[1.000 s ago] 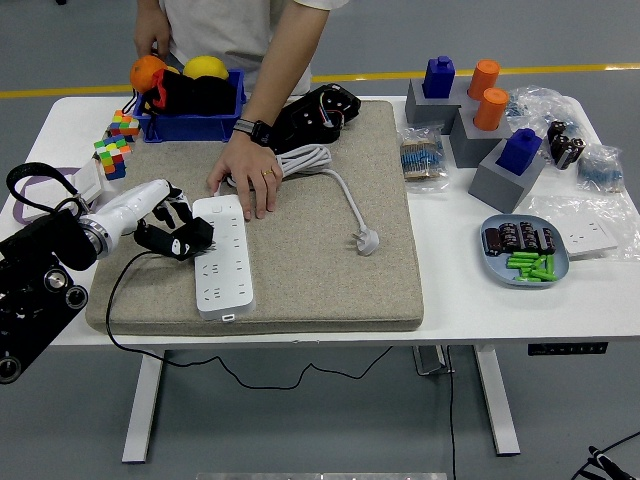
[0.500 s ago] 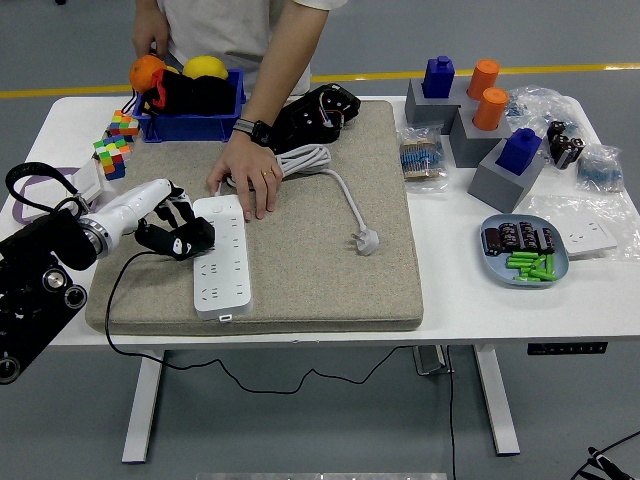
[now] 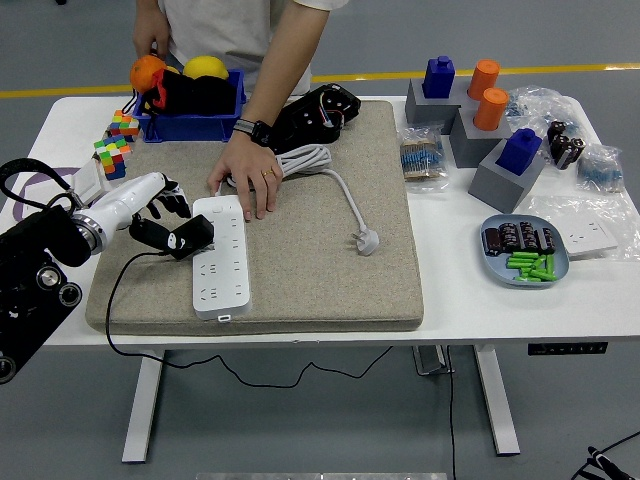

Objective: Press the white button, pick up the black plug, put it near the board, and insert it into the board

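A white power strip [image 3: 226, 272] lies lengthwise on the beige mat [image 3: 330, 180]. The black plug [image 3: 190, 238] sits at the strip's left edge, over its upper sockets, and its black cable [image 3: 118, 280] trails off the mat's front left. My left hand [image 3: 160, 210] is just left of the plug. Its fingers are loosely spread and slightly off the plug. A person's hand [image 3: 245, 178] presses down on the far end of the strip. The right hand's fingertips just show at the bottom right corner.
The strip's white cord and plug [image 3: 367, 240] lie on the mat's middle. A blue bin [image 3: 190, 125] and colour cubes [image 3: 113, 150] stand at the back left. Grey blocks with blue and orange pegs [image 3: 500, 140], bags and a battery tray [image 3: 525, 255] fill the right side.
My left hand has hardly moved and is still just beside the plug. The plug has stayed at the strip's left edge. The person's hand has not moved.
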